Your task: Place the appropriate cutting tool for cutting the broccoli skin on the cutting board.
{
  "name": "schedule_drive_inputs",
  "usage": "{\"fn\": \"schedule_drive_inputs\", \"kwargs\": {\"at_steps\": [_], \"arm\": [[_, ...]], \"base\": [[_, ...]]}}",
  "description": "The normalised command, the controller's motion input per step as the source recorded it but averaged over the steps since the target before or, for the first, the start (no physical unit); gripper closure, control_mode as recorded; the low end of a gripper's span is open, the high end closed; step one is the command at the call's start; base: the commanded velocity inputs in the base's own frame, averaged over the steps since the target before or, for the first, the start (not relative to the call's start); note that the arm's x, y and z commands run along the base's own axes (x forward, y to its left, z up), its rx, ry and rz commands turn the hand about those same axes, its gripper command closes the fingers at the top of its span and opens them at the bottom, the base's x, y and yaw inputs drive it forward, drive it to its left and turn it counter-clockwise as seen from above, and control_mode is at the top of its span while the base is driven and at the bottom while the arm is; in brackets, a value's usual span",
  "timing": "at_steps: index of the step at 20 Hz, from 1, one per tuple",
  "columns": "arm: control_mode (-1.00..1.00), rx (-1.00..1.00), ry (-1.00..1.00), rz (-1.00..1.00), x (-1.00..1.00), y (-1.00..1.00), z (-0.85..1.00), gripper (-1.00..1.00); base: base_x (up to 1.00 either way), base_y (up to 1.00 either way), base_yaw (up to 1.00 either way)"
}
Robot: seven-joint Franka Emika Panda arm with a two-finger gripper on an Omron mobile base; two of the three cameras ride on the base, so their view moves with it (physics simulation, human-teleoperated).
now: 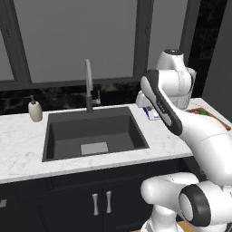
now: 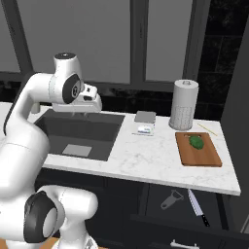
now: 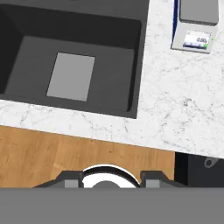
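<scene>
Left base view: sink set in the marble table; soap bottle behind its left corner.

Right base view: tool hangs over the sink, holding nothing, jaw spread unclear. Broccoli lies on the cutting board, right of the sink. Peeler and knife lie in the open drawer below the board.

Hand view: scale right of the sink.

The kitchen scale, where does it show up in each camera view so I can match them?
Left base view: the scale peeks out behind the arm, right of the sink.
Right base view: scale mid-counter, between sink and cutting board.
Hand view: scale top right, sink at left.
Shared landmark: the sink.
</scene>
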Motion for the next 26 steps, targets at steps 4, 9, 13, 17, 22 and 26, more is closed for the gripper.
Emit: {"fn": "schedule_drive_inputs", "kwargs": {"at_steps": [4,9,13,17,22,26], "arm": [[-1.00,0.04,-0.04,0.00,-0.29,-0.28,0.00,-1.00],[-1.00,0.12,-0.09,-0.10,-0.81,-0.94,-0.24,-1.00],[-1.00,0.02,0.07,-0.13,-0.43,-0.92,-0.39,-1.00],[-1.00,0.00,0.24,-0.07,-0.07,-0.96,-0.52,-1.00],[-1.00,-0.01,0.24,0.00,0.01,-0.71,-0.97,-1.00],[-1.00,0.02,0.06,0.00,-0.10,-0.57,-1.00,-1.00]], "base": [[0.00,0.00,0.00],[0.00,0.00,0.00],[0.00,0.00,0.00],[0.00,0.00,0.00],[0.00,0.00,0.00],[0.00,0.00,0.00]]}}
